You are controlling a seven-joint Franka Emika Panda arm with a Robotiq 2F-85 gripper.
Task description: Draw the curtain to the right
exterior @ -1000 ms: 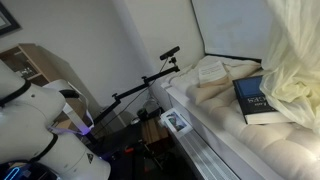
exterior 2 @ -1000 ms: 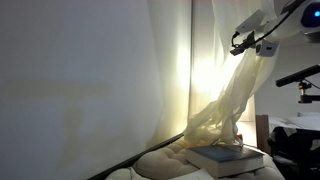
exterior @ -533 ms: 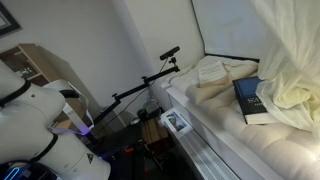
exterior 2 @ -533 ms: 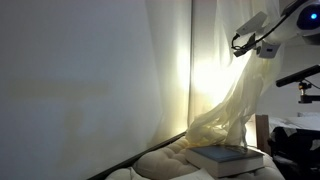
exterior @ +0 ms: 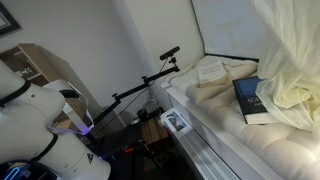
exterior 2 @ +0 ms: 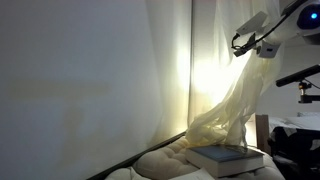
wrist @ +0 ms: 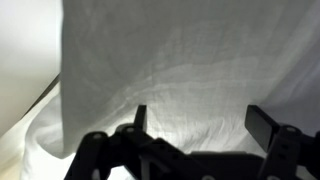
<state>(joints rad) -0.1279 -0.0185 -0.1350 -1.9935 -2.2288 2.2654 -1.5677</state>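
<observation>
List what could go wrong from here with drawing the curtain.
1. In the wrist view the gripper has its fingers apart and the curtain merely lies across them, so the fabric may slip off.
2. The curtain's bunched lower end lies against the dark-blue book on the cushion; pulling might drag the book along.

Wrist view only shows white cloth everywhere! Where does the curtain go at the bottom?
Observer: The curtain slants down from the gripper and bunches up by a dark-blue book.
Operator: What's the book lying on?
Observer: It lies flat on a cream ribbed cushion.
Operator: Anything else on that cushion?
Observer: Yes, farther along there's what looks like a white open booklet, apart from the curtain.
</observation>
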